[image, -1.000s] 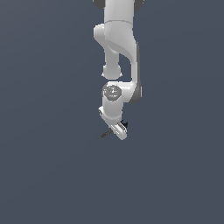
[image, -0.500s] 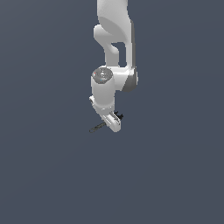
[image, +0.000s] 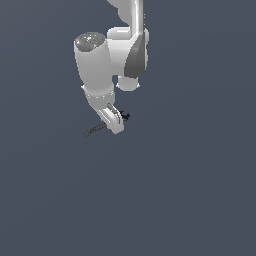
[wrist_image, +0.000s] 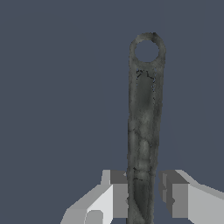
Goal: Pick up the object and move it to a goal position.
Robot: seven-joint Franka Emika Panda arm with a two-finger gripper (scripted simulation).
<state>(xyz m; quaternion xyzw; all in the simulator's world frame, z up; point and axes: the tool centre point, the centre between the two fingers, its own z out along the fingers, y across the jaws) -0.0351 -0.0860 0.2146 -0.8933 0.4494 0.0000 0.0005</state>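
The wrench (image: 94, 130) is a slender dark grey bar. Its handle sticks out of the gripper toward the exterior view's left, and a dark end (image: 125, 116) shows on the other side. My gripper (image: 116, 122) is shut on the wrench and holds it in the air under the white arm. In the wrist view the wrench (wrist_image: 143, 113) runs straight out from between the two fingers and ends in a ring (wrist_image: 147, 50). The gripper (wrist_image: 144, 192) clamps its lower part, and the jawed head is hidden there.
A plain dark grey-blue ground fills both views. The white arm (image: 117, 55) hangs down from above in the exterior view. No goal marker shows.
The arm has swung toward the exterior view's left and its wrist has turned. The wrench has travelled with the gripper and stays clamped.
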